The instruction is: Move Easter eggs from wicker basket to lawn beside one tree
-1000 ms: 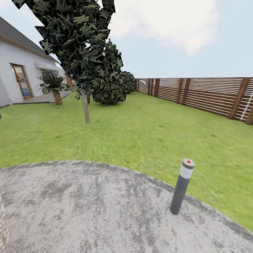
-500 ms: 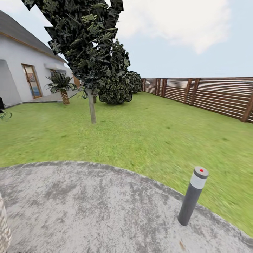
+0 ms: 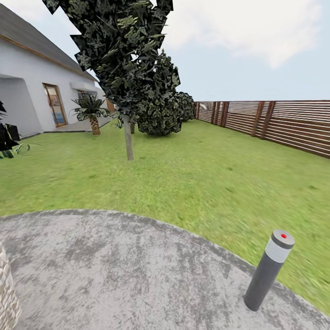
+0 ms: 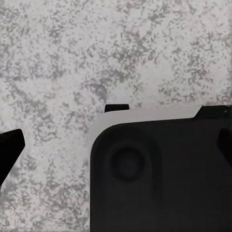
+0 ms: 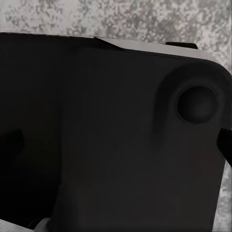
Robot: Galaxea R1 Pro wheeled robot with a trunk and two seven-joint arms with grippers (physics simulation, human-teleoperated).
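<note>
Scanning from the patio (image 3: pixel 114 270), sweep the lawn (image 3: pixel 197 178) past the tree (image 3: pixel 129 142) for the basket; finger states: cannot tell.

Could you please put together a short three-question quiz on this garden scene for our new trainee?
1. True or false: the bollard stands on the lawn.
2. Which stands nearest the house? A) the tree B) the palm C) the fence
3. What surface lies under the left wrist camera?

Key
1. False: it stands on the grey paved patio, near its edge.
2. B.
3. The same speckled grey paving.
</note>
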